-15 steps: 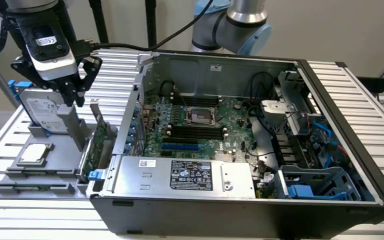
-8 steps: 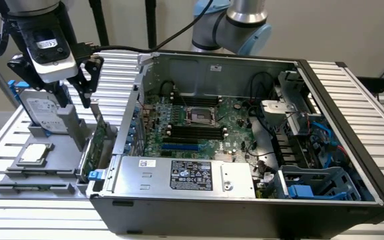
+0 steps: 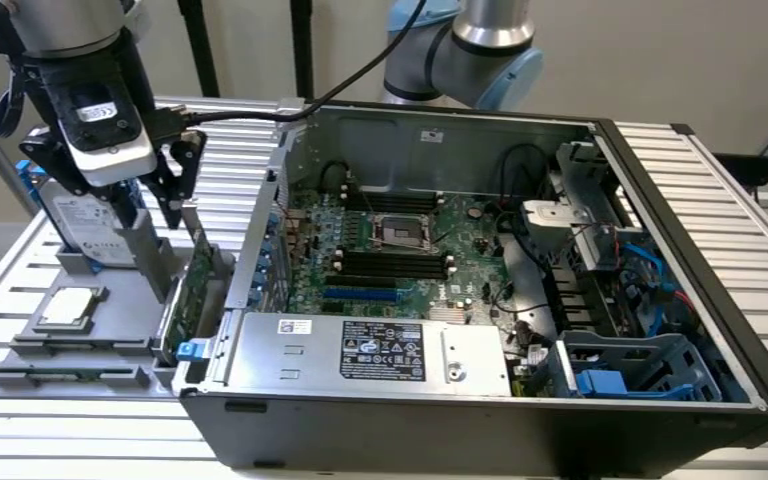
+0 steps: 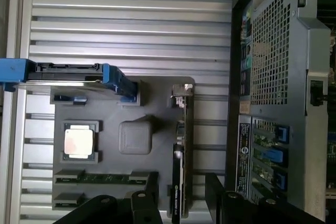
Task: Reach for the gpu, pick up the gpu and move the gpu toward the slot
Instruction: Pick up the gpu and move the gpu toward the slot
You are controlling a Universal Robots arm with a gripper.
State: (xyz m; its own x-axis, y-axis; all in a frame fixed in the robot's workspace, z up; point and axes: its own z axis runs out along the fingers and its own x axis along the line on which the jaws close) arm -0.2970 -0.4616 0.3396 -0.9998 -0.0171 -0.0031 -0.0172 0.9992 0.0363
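Where the arm is held: over the grey fixture tray (image 4: 157,103) on the slatted table (image 3: 731,190), at the exterior view's left, beside the open computer case (image 3: 424,428).
State of the gripper (image 3: 153,215): it is pointed downward, its black fingers (image 4: 143,203) are spread wide, and nothing is gripped between them.
Place of the gpu (image 3: 197,285): it is stood on its long edge in a slot of the tray, along the side nearest the case. Its green board is seen in the exterior view and a dark, blade-like edge in the wrist view.
Fingers and card: in the wrist view the card is lined up in the gap between the two fingers, with clear space left on both sides. The fingertips are held near its upper edge.
End of the card: a silver bracket (image 4: 182,92) is fitted at the end toward the hard drive (image 3: 84,225).
Other parts on the tray: the hard drive is stood upright in a blue carrier, the processor chip (image 3: 69,306) is laid flat in a square recess, and a memory stick (image 4: 100,178) is seated in a narrow slot.
Inside the case: the motherboard (image 3: 398,240) is exposed, and the gpu is kept outside it.
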